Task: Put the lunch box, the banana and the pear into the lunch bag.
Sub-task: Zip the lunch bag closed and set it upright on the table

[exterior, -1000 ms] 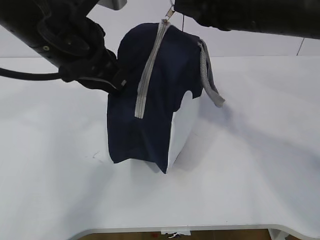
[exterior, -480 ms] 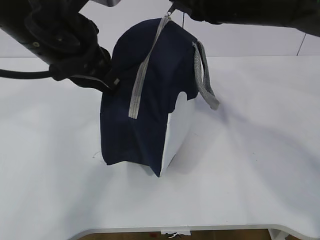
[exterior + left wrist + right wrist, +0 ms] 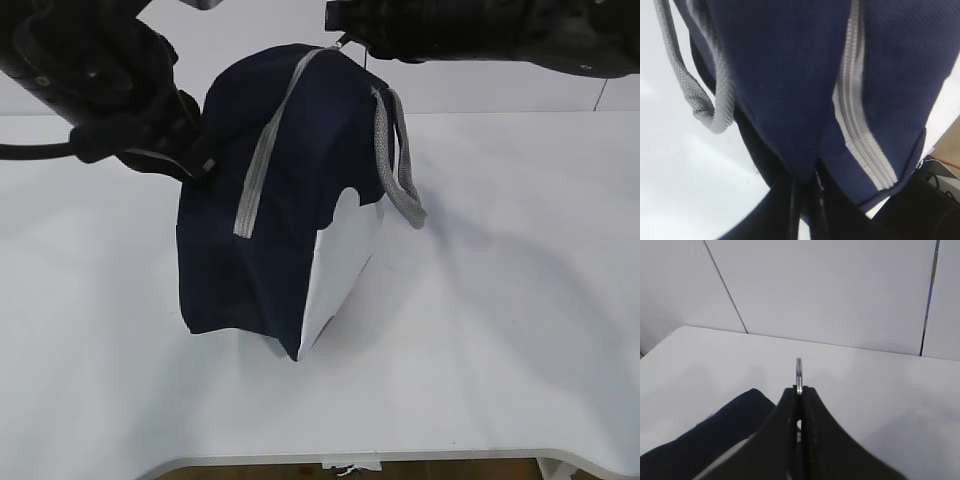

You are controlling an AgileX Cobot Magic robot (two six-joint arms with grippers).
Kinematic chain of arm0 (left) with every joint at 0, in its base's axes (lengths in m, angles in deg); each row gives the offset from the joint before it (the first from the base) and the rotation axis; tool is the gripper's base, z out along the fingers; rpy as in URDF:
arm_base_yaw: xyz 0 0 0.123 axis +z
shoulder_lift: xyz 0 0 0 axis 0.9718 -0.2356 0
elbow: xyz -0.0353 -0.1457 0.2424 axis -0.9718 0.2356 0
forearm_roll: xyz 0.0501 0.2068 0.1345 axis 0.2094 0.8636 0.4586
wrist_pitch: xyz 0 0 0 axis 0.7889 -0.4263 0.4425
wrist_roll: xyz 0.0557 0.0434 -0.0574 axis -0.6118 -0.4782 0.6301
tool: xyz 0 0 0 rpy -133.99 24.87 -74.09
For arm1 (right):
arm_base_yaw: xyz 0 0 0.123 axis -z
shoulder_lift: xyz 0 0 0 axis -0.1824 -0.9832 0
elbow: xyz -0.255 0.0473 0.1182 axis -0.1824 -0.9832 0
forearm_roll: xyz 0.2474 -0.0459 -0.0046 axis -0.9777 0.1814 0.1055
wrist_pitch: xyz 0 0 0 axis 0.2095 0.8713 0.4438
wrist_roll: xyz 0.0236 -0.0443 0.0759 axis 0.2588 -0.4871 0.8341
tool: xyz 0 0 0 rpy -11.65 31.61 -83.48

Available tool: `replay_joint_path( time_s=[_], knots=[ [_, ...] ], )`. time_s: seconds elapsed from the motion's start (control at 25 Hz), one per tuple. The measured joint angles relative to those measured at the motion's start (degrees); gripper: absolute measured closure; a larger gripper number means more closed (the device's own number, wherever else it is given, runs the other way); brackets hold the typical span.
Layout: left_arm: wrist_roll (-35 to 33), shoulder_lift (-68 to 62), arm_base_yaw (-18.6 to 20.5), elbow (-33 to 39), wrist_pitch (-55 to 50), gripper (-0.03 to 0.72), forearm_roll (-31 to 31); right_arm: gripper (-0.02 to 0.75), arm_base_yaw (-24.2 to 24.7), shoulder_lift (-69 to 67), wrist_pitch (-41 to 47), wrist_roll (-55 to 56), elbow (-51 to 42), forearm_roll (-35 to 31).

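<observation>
Holds the lunch bag (image 3: 270,200) between both arms at centre frame, standing on the white table (image 3: 500,300) and leaning toward the upper right. Has slid the whole bag leftward across the frame in the last second, base and white side panel (image 3: 340,260) both, and lowered its top a little.

Pinches the ring pull (image 3: 798,372) at the top edge of the frame with the right gripper (image 3: 799,390), jaws pressed together on the metal, the ring's edge poking up between the tips. Grips a fold of navy fabric at the bag's left flank with the left gripper (image 3: 805,185), jaws clamped tight on the cloth, as the bottom of the left wrist view shows. Leaves the grey handle (image 3: 395,160) hanging loose on the right side.

Shows the zipper (image 3: 262,150) as one joined grey band from its lower end up to the pull, with no foil lining visible anywhere. Shows no lunch box, banana or pear in any view; probably packed inside already, though cannot tell.

Suggests the closing stage: pulling on the zip drags the bag rather than only the slider, so calls for a firmer brace from the left side.
</observation>
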Motion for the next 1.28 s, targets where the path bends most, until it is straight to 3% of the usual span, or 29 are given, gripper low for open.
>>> replay_joint_path(
  time_s=[0.6, 1.12, 1.2, 1.28],
  knots=[
    [0.0, 0.1, 0.0, 0.0, -1.3, 0.69, 1.7, 0.737, 4.6, -7.3, 0.8, 2.8, 3.4, 0.6],
    [0.0, 1.5, 0.0, 0.0, -4.5, 0.69, 2.8, 0.737, 4.7, -9.2, -3.2, 12.0, 6.0, 0.7],
    [0.4, 1.5, 0.0, 0.0, -4.8, 0.675, 2.8, 0.737, 4.7, -9.2, -3.5, 12.9, 6.0, 1.1],
    [1.0, 1.6, 0.0, 0.0, -5.1, 0.614, 2.8, 0.737, 4.5, -9.2, -3.6, 13.3, 6.0, 2.2]
  ],
)
